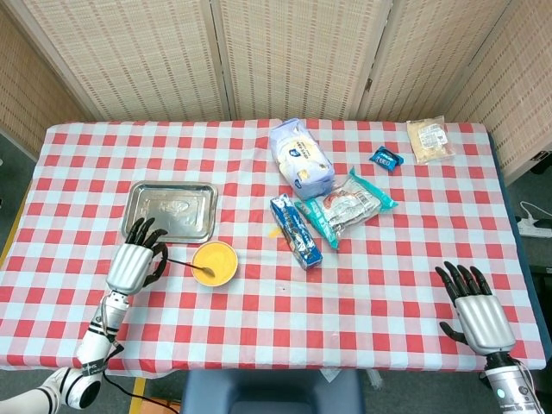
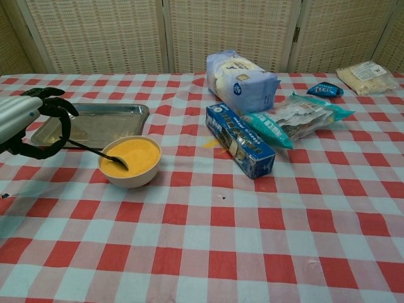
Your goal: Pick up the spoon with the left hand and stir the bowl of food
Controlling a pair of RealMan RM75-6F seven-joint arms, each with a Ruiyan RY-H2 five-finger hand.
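While left hand (image 2: 25, 123) grips spoon (image 2: 95, 151) | tip in bowl (image 2: 130, 162) | right hand (image 1: 477, 309) spread

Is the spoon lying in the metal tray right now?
No, the left hand holds the spoon, its tip in the bowl.

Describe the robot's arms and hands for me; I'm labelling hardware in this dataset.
Both the left hand and the right hand have a silver-grey, ribbed metallic back and black fingers. The left forearm is slim, in white and black segments, with a thin dark cable running beside it. A small teal light shows at the right wrist.
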